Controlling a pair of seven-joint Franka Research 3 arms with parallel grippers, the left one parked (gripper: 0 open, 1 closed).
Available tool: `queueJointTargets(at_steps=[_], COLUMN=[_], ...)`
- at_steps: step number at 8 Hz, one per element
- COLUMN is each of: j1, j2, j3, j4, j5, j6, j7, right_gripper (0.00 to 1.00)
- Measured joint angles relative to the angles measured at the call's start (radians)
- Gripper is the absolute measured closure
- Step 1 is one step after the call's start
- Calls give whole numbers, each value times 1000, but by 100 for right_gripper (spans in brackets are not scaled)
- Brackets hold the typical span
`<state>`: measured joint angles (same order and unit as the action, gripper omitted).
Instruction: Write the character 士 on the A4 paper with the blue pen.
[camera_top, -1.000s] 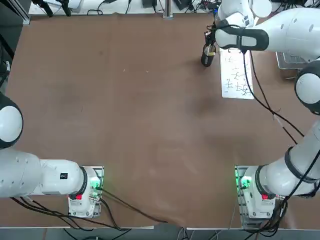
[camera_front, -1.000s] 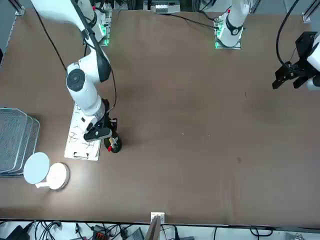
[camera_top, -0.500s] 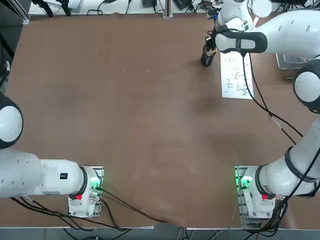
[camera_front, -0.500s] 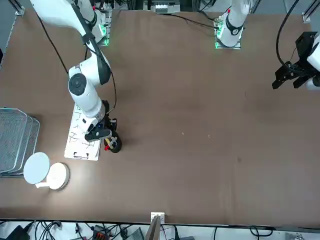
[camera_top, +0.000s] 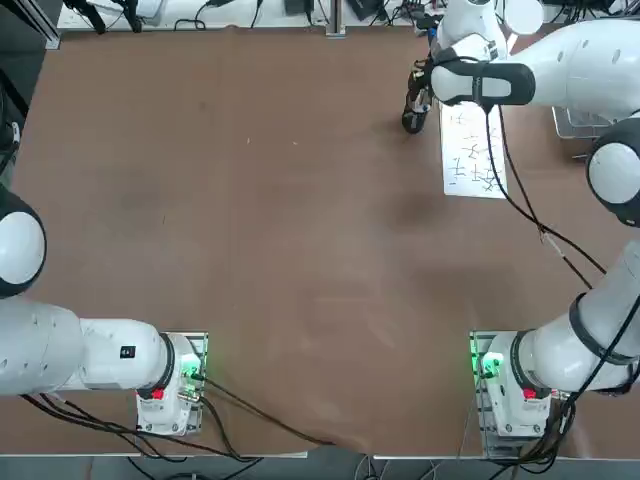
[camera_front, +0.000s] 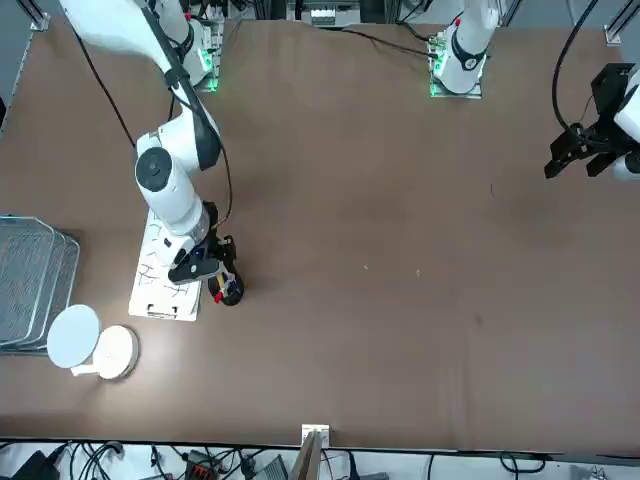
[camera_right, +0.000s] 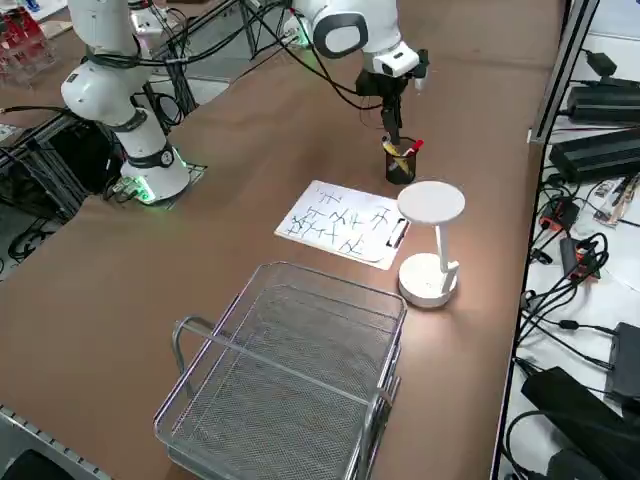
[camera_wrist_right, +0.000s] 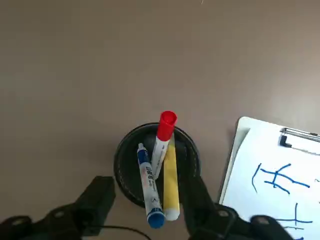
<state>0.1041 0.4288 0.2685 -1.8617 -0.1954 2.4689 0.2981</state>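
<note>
Right gripper (camera_wrist_right: 145, 200) fingers spread apart, empty, above black pen cup (camera_wrist_right: 156, 162) at upper right of top view — blue pen (camera_wrist_right: 148, 186) leaning inside with red-topped and yellow pens, A4 paper (camera_top: 473, 150) just beside cup.

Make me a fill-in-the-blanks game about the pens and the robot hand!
1. The blue pen stands in a black ____ with a red-topped pen and a yellow one.
2. The right end effector hangs above it with its fingers ____.
3. The A4 paper has a ____ at one short edge.

Missing words: cup; open; clip
</note>
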Motion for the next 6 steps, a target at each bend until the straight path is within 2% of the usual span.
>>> queueJointTargets(at_steps=[1, 3, 6], j1=[0, -3, -27], j2=[-7, -33, -134], j3=[0, -12, -87], j4=[10, 72, 129], j5=[0, 0, 56], j6=[-6, -104, -207], j7=[0, -1, -3], right_gripper=[0, 0, 0])
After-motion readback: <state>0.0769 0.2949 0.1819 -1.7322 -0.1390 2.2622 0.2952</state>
